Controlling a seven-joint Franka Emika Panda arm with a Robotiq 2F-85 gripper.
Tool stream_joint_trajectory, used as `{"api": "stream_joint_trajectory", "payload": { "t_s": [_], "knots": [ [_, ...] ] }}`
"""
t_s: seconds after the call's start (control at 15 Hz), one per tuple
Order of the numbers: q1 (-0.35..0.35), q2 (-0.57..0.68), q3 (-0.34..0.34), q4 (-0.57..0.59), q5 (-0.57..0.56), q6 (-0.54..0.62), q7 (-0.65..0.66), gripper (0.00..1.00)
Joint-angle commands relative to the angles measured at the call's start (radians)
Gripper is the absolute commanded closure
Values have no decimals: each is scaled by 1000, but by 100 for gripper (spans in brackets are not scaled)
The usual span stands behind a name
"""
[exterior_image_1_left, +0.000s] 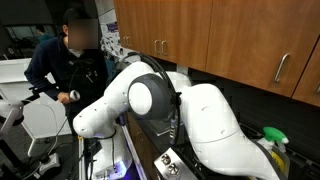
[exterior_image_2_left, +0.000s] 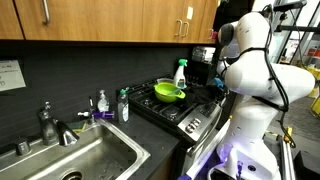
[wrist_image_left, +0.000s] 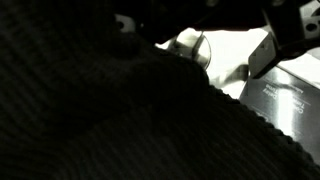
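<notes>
Of the gripper (exterior_image_2_left: 214, 82), only one dark finger (wrist_image_left: 279, 42) was made out, at one o'clock in the wrist view. How far the fingers were parted could not be told, and nothing was seen clasped between them. A dark knitted cloth (wrist_image_left: 90, 120) was found closest to them, filling that view from six through nine to eleven o'clock. Whether it was touched could not be told. A pale rounded object (wrist_image_left: 188, 45) was glimpsed just past the cloth's edge at twelve o'clock, and a brushed steel surface (wrist_image_left: 290, 105) lay at three o'clock.

In an exterior view, the gripper was held low over the stove (exterior_image_2_left: 190, 112), largely masked by the white arm (exterior_image_2_left: 255, 75). A green bowl (exterior_image_2_left: 168, 93) was set on the burners at nine o'clock from it, with a spray bottle (exterior_image_2_left: 181, 72) just behind the bowl. A steel sink (exterior_image_2_left: 125, 150) was placed farther off at eight o'clock. A person (exterior_image_1_left: 68, 62) was seen standing behind the arm in an exterior view.
</notes>
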Motion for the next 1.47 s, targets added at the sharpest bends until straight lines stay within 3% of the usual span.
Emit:
{"api": "stream_joint_trajectory", "payload": {
  "t_s": [0.0,0.2,0.53,0.87,1.13,1.2,1.27,1.33,1.4],
  "knots": [
    [-3,5,5,-25,26,-1,32,25],
    [-8,3,4,-22,45,-2,33,35],
    [-12,0,4,-14,67,0,27,69],
    [-21,-2,7,-11,51,-22,-14,69],
    [-50,-8,20,4,-4,-114,-224,69],
    [-41,-118,58,-160,98,-25,-333,69],
    [-41,-123,59,-177,119,-15,-361,19],
    [-49,-139,69,-205,158,2,-430,19],
    [-39,-149,72,-236,188,42,-497,64]
  ]
}}
